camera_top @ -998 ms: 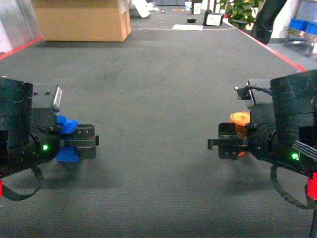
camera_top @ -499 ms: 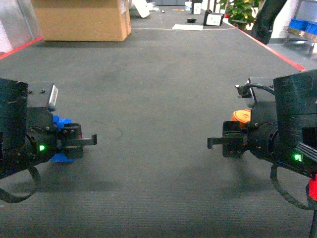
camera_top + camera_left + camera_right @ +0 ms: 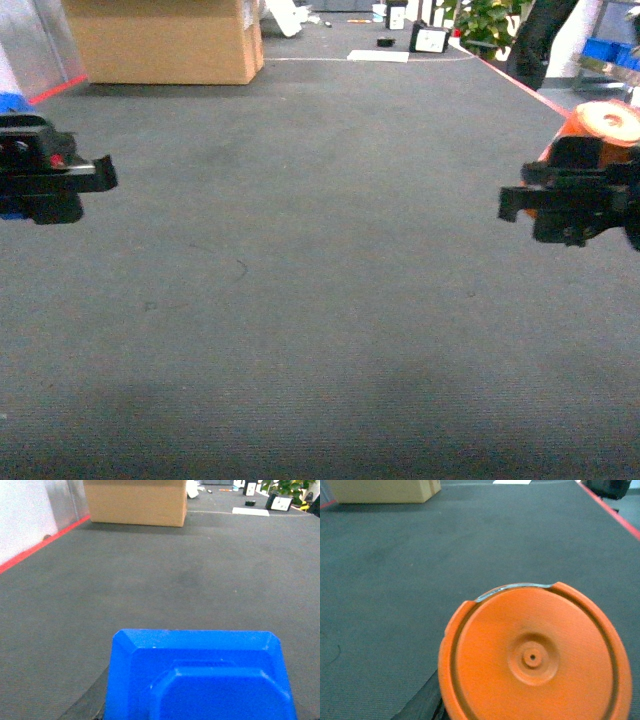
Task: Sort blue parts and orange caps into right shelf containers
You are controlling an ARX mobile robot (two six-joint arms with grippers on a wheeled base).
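A blue part [image 3: 200,677] fills the bottom of the left wrist view, blocky with bevelled corners, and hides the jaws that hold it. In the head view my left gripper [image 3: 98,176] sits at the left edge, shut on that blue part [image 3: 10,101], of which only slivers show. An orange cap [image 3: 535,660] fills the lower right wrist view, its round face toward the camera. My right gripper [image 3: 520,203] is at the right edge, shut on the orange cap [image 3: 606,121]. Far off at the top right stand the blue containers [image 3: 612,48] on the shelf [image 3: 610,68].
Dark grey carpet runs ahead. A large cardboard box [image 3: 160,40] stands at the back left. A red floor line [image 3: 515,82] runs along the right side. Far back are a potted plant [image 3: 490,18] and small white and black items [image 3: 430,38].
In the head view both grippers now sit higher and farther out toward the edges, each still carrying its piece. Much less of the arms shows than before.
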